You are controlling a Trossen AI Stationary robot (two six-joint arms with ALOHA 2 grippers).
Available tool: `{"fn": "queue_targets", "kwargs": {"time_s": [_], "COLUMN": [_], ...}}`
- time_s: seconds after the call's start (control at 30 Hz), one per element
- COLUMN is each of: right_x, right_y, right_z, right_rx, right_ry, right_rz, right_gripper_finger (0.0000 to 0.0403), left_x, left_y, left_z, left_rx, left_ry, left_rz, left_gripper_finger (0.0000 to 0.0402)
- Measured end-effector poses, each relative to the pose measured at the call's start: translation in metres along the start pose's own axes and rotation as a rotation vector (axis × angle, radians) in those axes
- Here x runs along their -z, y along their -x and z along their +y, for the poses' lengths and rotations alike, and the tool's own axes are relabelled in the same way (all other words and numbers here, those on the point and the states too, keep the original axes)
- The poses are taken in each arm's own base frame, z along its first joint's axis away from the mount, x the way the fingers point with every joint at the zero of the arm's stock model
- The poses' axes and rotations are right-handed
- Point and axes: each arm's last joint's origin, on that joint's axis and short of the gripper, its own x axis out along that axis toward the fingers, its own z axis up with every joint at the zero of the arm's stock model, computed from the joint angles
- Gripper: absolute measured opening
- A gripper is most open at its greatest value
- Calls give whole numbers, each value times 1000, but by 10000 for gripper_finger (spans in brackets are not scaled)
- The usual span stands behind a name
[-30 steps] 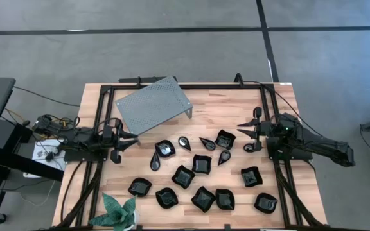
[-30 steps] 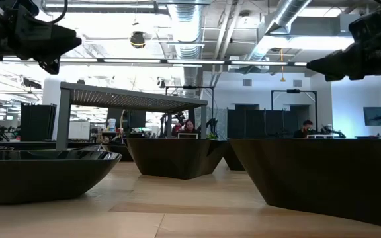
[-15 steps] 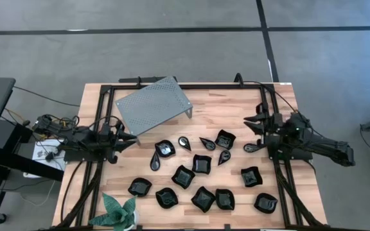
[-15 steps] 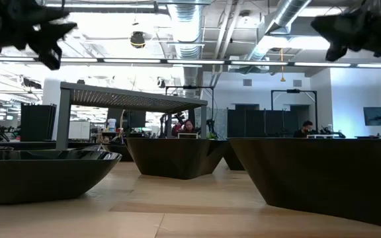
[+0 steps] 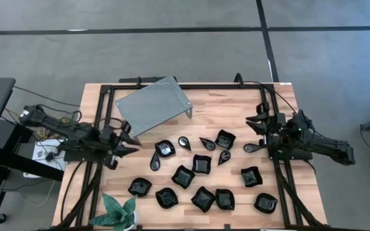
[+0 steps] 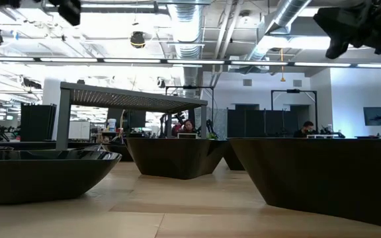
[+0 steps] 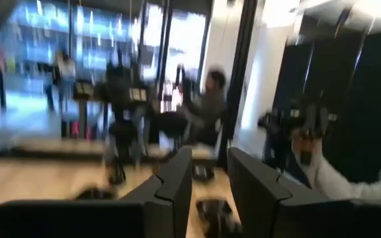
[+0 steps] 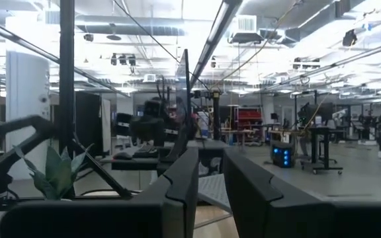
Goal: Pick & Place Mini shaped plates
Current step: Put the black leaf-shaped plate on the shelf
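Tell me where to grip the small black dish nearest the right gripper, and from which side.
Take that dish by its raised rim, coming straight down from above with one finger inside the hollow and one outside. It lies flat and shallow on the table, so there is only a low side wall to pinch. The edge facing the right gripper looks easiest, being apart from the other dishes.

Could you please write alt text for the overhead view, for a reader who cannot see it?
About sixteen mini shaped plates lie scattered on a wooden table, with none held. The left gripper and right gripper are both open at opposite sides. A grey perforated stand sits behind, a green plant at the front edge.
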Motion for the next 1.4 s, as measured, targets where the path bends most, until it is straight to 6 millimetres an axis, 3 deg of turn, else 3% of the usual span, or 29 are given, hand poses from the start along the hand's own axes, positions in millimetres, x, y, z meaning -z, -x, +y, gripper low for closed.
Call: {"fn": "queue_targets", "kwargs": {"time_s": [0.23, 0.4, 0.53, 0.9, 1.4], "right_x": [6, 6, 6, 5, 6], "right_y": [0, 0, 0, 0, 0], "right_z": [0, -1, 0, 0, -1], "right_rx": [5, 6, 6, 5, 6], "right_ry": [-19, -19, -19, -3, -5], "right_rz": [59, 62, 59, 60, 69], "right_gripper_finger": [67, 67, 67, 67, 67], "left_x": [-3, 32, 64, 110, 118], "left_y": [-44, -48, -42, -32, -30], "left_z": [-8, -15, -22, -40, -44], "left_rx": [-110, -198, -258, -362, -383], "left_ry": [207, 432, 460, 493, 469], "left_rz": [475, 831, 1037, 1242, 1257], "left_gripper_finger": [99, 99, 99, 99, 99]}}
